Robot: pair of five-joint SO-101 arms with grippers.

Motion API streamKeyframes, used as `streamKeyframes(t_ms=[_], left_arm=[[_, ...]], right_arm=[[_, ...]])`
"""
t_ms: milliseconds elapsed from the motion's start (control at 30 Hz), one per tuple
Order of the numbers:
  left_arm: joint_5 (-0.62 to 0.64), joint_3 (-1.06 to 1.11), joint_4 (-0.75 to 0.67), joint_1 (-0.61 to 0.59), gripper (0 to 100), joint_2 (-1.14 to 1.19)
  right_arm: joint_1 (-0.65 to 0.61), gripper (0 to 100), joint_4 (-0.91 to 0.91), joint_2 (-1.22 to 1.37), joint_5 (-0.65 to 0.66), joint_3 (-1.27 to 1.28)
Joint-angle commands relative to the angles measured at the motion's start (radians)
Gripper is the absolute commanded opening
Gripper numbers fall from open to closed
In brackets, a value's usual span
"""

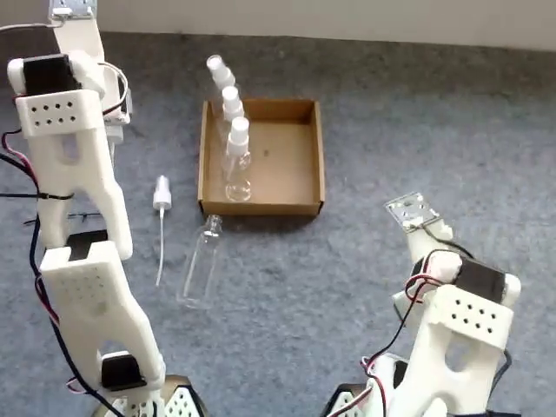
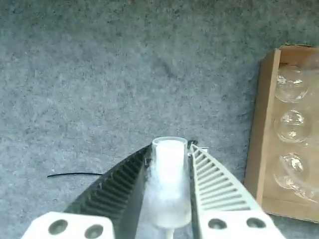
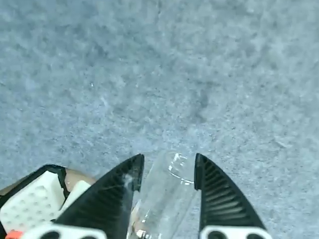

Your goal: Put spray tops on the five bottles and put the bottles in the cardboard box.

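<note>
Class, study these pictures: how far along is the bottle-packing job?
Done: three capped bottles stand in the cardboard box. In hand: the left gripper holds a spray top, the right gripper an open bottle. Left: join those, then cap the bare bottle lying on the table with the loose spray top beside it, and box both.

I see the shallow brown cardboard box [image 1: 261, 207] sitting mid-table on the grey carpet [image 1: 434, 122]; three clear plastic bottles with white spray tops [image 1: 236, 165] stand in a row inside it, along the wall nearest my left arm; outside that wall lies a loose white spray top with a long tube [image 1: 162, 198]; just beside it, before the box's near corner, lies a clear uncapped bottle [image 1: 200, 261]; my left gripper [image 2: 170, 147] has a second white spray top [image 2: 168, 184] between its fingers; my right gripper [image 3: 168, 158] has a second clear bottle [image 3: 162, 199].
</note>
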Motion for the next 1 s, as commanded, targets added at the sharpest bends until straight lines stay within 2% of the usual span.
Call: streamKeyframes(t_ms=[0, 100, 200, 300, 400, 533, 633, 800, 967], left_arm=[[-0.038, 0.004, 0.002, -0.013, 9, -0.068], [-0.051, 0.004, 0.002, -0.013, 9, -0.068], [-0.051, 0.004, 0.002, -0.021, 9, -0.068], [-0.052, 0.001, -0.003, -0.028, 9, -0.068], [-0.052, 0.001, -0.003, -0.03, 9, -0.068], [-0.052, 0.001, -0.003, -0.022, 9, -0.068], [-0.049, 0.001, -0.003, -0.022, 9, -0.068], [-0.049, 0.001, -0.003, -0.022, 9, -0.068], [-0.051, 0.001, -0.002, -0.028, 9, -0.071]], right_arm=[[-0.013, 13.2, 0.008, 0.002, -0.026, 0.008], [-0.013, 13.2, 0.056, 0.001, -0.023, 0.013], [0.027, 15.5, 0.125, 0.001, 0.052, 0.007], [0.151, 23.6, 0.137, 0.001, 0.141, 0.005], [0.282, 30.3, 0.137, 0.001, 0.292, 0.012], [0.38, 30.4, 0.137, 0.007, 0.393, 0.018], [0.375, 30.4, 0.128, 0.01, 0.42, 0.119], [0.334, 30.4, -0.056, 0.01, 0.367, 0.323], [0.334, 30.4, -0.099, 0.01, 0.354, 0.357]])
